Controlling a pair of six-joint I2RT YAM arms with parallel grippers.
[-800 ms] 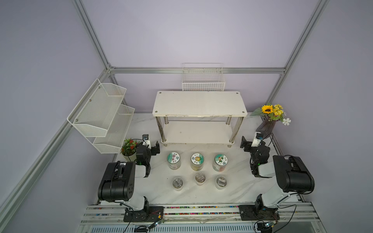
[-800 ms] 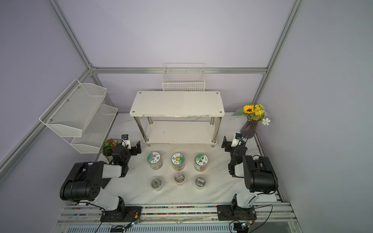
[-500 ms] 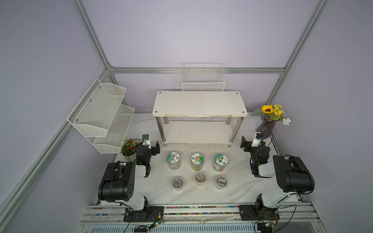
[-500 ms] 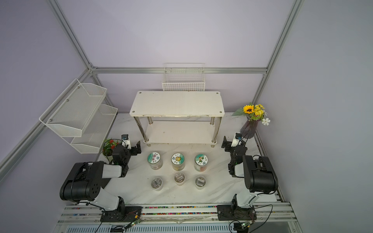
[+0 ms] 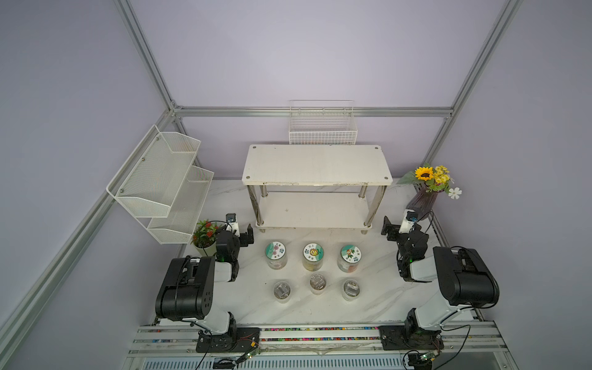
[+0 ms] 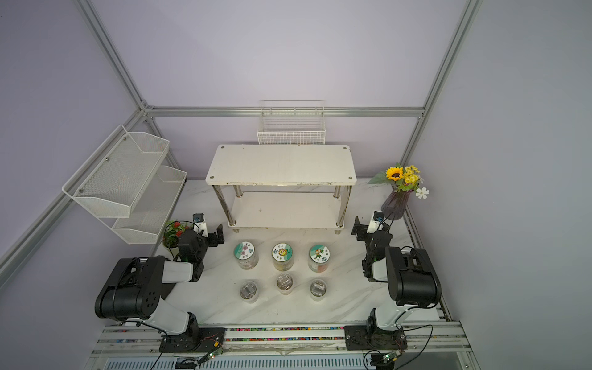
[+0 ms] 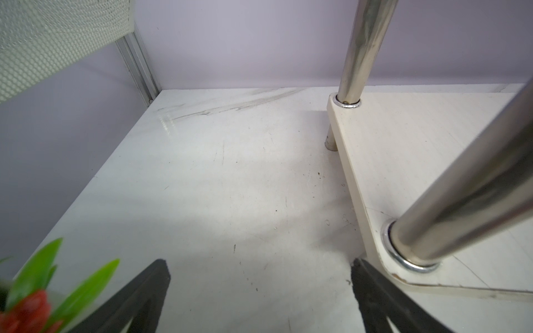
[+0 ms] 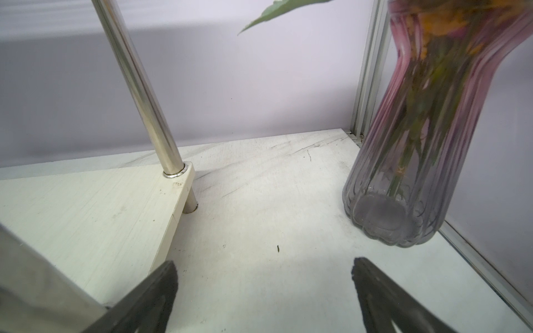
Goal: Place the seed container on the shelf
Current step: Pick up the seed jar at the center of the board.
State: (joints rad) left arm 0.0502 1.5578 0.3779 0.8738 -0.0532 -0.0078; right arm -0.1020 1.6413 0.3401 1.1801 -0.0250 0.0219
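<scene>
Left gripper and right gripper gape wide, empty, flanking white two-tier chrome-legged shelf; label-lidded clear seed jars untouched, presumably pre-pick standby.

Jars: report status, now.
Open, empty: left gripper, right gripper. Three labelled jars on table, before shelf, untouched. Nothing between jars and shelf.

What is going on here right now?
Nothing is being handled yet. The left gripper and the right gripper are both open and empty, one at each end of the shelf. Three labelled jars and three smaller jars stand on the table in front of it; none is on the shelf.
</scene>
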